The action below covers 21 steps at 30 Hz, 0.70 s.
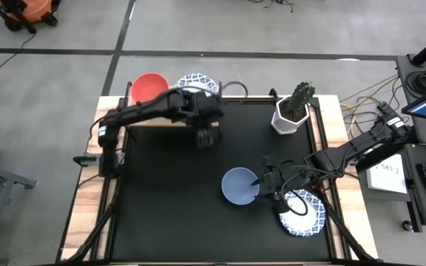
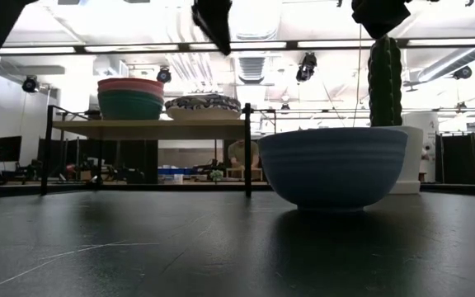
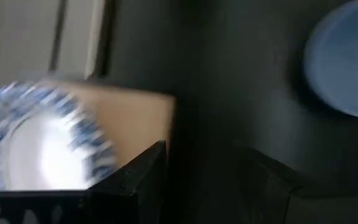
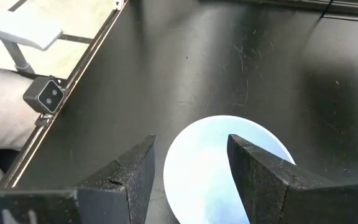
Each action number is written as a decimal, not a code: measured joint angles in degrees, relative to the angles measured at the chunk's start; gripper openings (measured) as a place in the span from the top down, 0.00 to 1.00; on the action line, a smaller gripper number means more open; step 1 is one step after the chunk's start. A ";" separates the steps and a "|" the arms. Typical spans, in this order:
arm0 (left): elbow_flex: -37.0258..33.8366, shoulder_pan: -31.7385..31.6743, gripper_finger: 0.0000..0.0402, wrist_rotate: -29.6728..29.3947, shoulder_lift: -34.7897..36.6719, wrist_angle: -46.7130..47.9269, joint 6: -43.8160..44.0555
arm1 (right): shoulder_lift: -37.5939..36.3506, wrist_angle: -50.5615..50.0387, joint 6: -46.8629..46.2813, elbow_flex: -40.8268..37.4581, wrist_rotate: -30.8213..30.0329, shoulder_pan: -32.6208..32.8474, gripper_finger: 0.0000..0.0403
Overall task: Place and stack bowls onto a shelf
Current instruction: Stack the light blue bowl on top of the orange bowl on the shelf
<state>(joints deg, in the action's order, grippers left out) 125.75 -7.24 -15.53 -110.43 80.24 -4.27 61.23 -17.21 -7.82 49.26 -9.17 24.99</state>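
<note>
Gaping empty over the blue bowl [image 4: 225, 171], the right hand [image 4: 188, 177] shows only wrist-side; left hand [image 3: 201, 180] likewise open.

Two dark jointed arms, black cables along links; right pincer [image 4: 188, 180] fingers blocky, matte black, wedge-shaped.

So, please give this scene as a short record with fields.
shelf: far left of table
on shelf: red bowl on a stack, patterned bowl
on table: blue bowl, patterned bowl, cactus pot
left gripper: open, beside shelf, empty
right gripper: open, over blue bowl rim
</note>
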 joint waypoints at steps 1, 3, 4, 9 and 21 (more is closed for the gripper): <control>-0.07 1.30 0.59 0.99 0.27 -0.39 -0.84 | 0.00 0.00 -0.13 -0.03 -0.02 0.01 0.54; -0.29 3.79 0.59 2.30 0.82 -0.92 -2.41 | 0.00 0.09 -0.45 -0.11 -0.02 0.00 0.54; -0.37 4.83 0.59 3.08 1.16 -1.21 -2.90 | 0.00 0.17 -0.56 -0.19 -0.02 0.00 0.54; -2.94 9.14 0.59 3.19 2.91 -2.94 -2.92 | 0.00 0.35 -0.52 -0.57 -0.05 0.00 0.54; -30.53 13.69 0.59 4.67 19.15 -21.96 3.51 | -0.02 1.98 0.22 -0.68 -1.48 0.00 0.54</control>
<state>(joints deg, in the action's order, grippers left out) 95.22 6.45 -10.86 -91.28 58.28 -0.76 61.21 -15.23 -7.60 48.58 -10.65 24.99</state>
